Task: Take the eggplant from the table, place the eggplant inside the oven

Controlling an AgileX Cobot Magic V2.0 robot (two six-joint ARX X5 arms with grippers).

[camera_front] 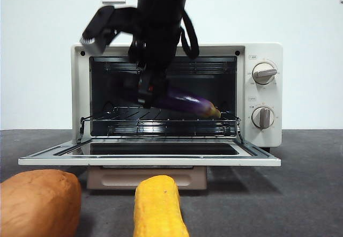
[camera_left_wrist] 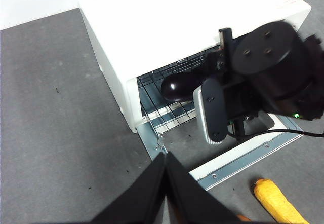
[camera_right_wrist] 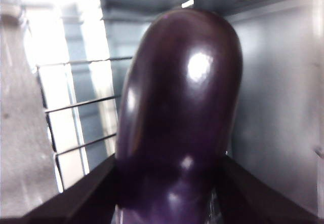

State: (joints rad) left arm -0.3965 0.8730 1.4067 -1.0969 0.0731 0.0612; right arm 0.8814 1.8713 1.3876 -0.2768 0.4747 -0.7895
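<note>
The glossy dark purple eggplant (camera_front: 185, 102) is inside the open cream-white oven (camera_front: 262, 87), just above the wire rack (camera_front: 161, 123), and slopes down towards its yellowish tip on the right. My right gripper (camera_front: 146, 89) reaches into the cavity from above and is shut on the eggplant's thick end. In the right wrist view the eggplant (camera_right_wrist: 177, 107) fills the picture, with the right gripper (camera_right_wrist: 168, 159) pressing a black jaw on either side. My left gripper (camera_left_wrist: 164, 159) hangs shut and empty over the grey table (camera_left_wrist: 61, 133), beside the oven's left corner. From there the eggplant (camera_left_wrist: 177, 87) shows on the rack.
The oven door (camera_front: 150, 160) lies folded down flat over the table. A yellow corn cob (camera_front: 158, 205) lies in front of the door. An orange-brown sweet potato (camera_front: 37, 202) sits at the front left. The right arm's dark wrist (camera_left_wrist: 273, 67) hangs over the door opening.
</note>
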